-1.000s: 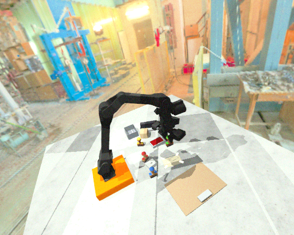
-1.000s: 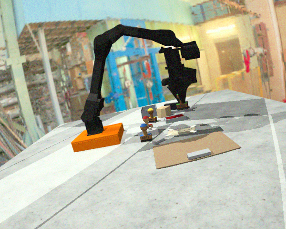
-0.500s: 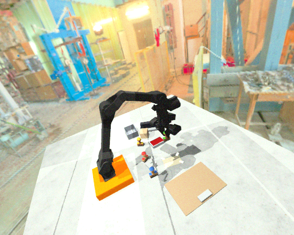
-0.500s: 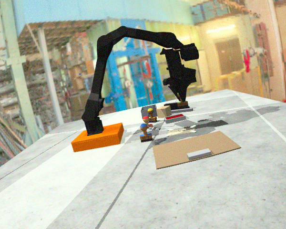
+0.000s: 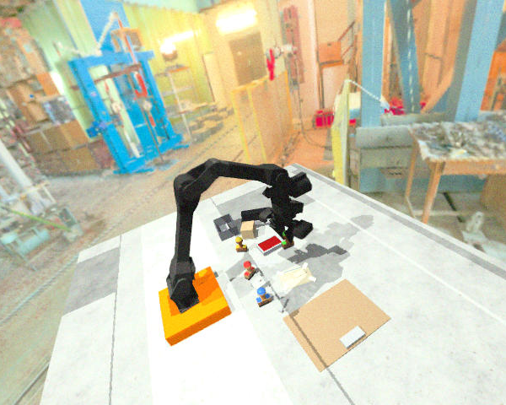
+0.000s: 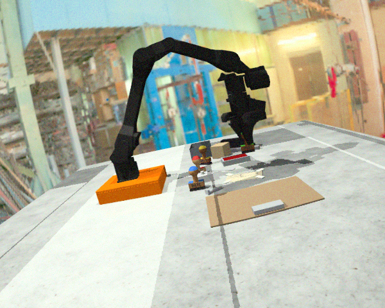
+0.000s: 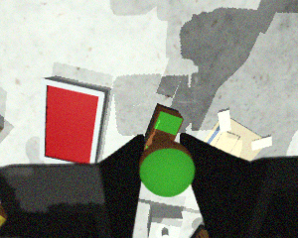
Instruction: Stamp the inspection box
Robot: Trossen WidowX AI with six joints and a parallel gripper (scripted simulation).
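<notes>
My gripper (image 5: 287,237) (image 6: 247,142) (image 7: 161,140) is shut on the green-topped stamp (image 5: 287,244) (image 6: 248,147) (image 7: 167,173), held roughly upright beside the red ink pad (image 5: 269,245) (image 6: 235,158) (image 7: 71,124). In the wrist view the pad lies left of the stamp, apart from it. The stamp's underside is hidden, and its gap to the bench is hard to judge. The cream card (image 5: 294,278) (image 6: 242,176) (image 7: 235,144) lies taped at its corners, right of the gripper in the wrist view. Its box is partly hidden there, and any print cannot be made out.
Yellow (image 5: 241,245) (image 6: 203,149), red (image 5: 249,270) (image 6: 196,160) and blue (image 5: 262,297) (image 6: 196,179) stamps stand nearer the arm base. A tan block (image 5: 247,229) (image 6: 220,150) stands behind the pad. A brown board (image 5: 331,305) (image 6: 252,195) bears a whitish block (image 5: 352,337) (image 6: 267,206).
</notes>
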